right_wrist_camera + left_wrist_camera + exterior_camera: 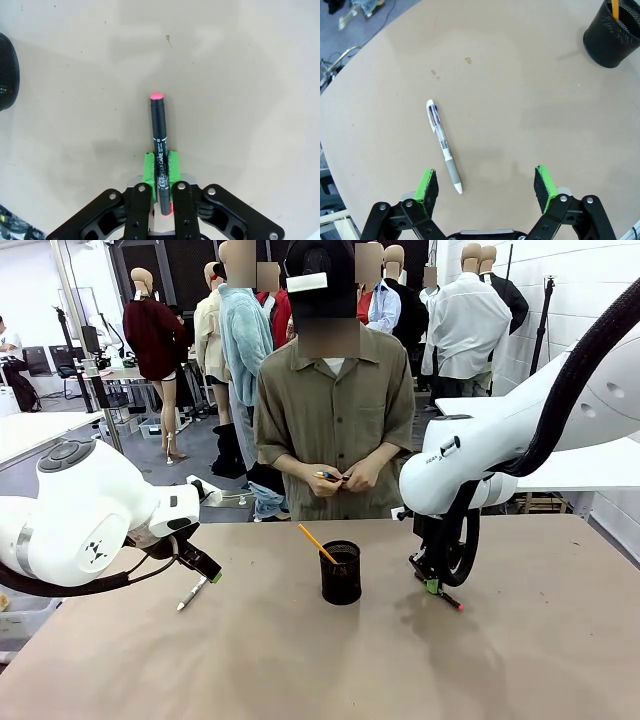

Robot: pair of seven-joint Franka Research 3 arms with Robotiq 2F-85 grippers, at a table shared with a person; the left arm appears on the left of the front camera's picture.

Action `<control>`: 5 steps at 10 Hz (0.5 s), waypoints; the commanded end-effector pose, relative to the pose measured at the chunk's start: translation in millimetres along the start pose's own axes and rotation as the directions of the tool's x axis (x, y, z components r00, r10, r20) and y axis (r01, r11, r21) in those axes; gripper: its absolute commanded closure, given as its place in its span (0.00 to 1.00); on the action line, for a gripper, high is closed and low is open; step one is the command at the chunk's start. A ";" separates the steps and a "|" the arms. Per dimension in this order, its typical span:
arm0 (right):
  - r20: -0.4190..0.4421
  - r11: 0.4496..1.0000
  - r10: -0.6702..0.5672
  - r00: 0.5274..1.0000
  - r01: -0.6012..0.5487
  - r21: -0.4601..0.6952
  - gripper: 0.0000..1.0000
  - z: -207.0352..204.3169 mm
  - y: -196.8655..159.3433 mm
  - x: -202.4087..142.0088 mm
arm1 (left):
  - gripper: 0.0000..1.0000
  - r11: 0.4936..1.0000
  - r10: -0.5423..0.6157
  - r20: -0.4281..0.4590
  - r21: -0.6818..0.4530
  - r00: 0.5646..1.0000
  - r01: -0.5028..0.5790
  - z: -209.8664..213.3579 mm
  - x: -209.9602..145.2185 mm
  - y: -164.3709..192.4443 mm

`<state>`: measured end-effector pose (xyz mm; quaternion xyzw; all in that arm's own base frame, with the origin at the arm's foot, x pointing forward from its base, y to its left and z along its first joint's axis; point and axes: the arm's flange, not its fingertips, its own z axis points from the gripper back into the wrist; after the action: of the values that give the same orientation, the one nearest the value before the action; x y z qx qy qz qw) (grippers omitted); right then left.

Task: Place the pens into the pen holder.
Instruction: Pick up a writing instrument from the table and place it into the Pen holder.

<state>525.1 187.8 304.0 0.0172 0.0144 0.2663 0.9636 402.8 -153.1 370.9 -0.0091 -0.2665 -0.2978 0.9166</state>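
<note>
Standing mid-frame in the front view, the pen holder held the orange pen. To its right the right gripper was clamped on the black pen. At lower left the white pen lay flat on the table before the wide-spread left gripper.

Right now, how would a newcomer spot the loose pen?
From the black mesh pen holder in the middle, look toward the robot's left. The white-silver pen lies flat before the open left gripper. It alone is pale and lies unheld.
</note>
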 end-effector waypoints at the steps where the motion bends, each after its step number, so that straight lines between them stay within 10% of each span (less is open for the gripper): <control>1: -0.030 0.998 0.052 0.998 -0.053 -0.034 1.00 -7.8 5.8 0.1 | 0.00 1.000 0.005 0.001 0.000 1.000 -0.005 0.6 -0.8 1.9; 5: 0.034 0.969 0.245 0.969 -0.244 -0.034 1.00 1.4 5.5 -15.6 | 0.00 1.000 0.005 0.001 0.000 1.000 -0.005 0.6 -0.8 1.9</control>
<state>518.6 196.8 305.2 -0.0085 0.0064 0.3512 0.9362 402.8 -153.1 370.9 -0.0091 -0.2665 -0.2978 0.9166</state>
